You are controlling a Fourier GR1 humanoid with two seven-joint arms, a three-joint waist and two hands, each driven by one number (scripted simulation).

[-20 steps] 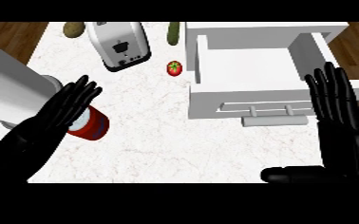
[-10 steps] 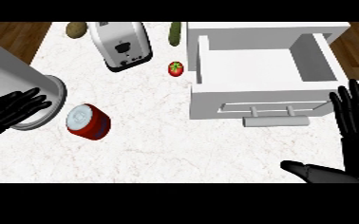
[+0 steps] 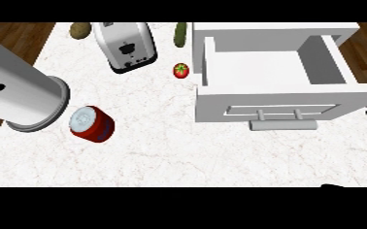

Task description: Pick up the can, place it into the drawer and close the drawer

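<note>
1. Okay, the can point(image 3: 91, 123) sat on the table point(image 3: 179, 160) at the left side of the head view, red body with a silver top facing up toward the camera, looking slightly tilted.
2. The can was just beside the base of a large steel cylinder point(image 3: 28, 94) on its left; whether the two touched could not be told.
3. Only a small dark sliver of the right hand point(image 3: 334, 186) showed at the lower right edge of the view, and whether it was wide or closed could not be told.
4. The can was well apart from that hand: the can at mid-left, the hand at the bottom right, bare table between them.
5. Nothing held or touched the can.
6. The drawer point(image 3: 272, 102) stood pulled open at the upper right, white, its inside showing nothing in it.
7. The drawer's grey bar handle point(image 3: 283, 124) faced the lower edge of the view.
8. The can was well to the left of the drawer front, outside the drawer.
9. A toaster point(image 3: 125, 46) stood at the top centre-left, lying at an angle to the table edge.
10. A small tomato point(image 3: 180, 70) sat between the toaster and the drawer's left wall, near the wall.
11. A green vegetable point(image 3: 180, 33) lay at the top edge, above the tomato.
12. A brown potato point(image 3: 80, 29) lay just left of the toaster's top.
</note>
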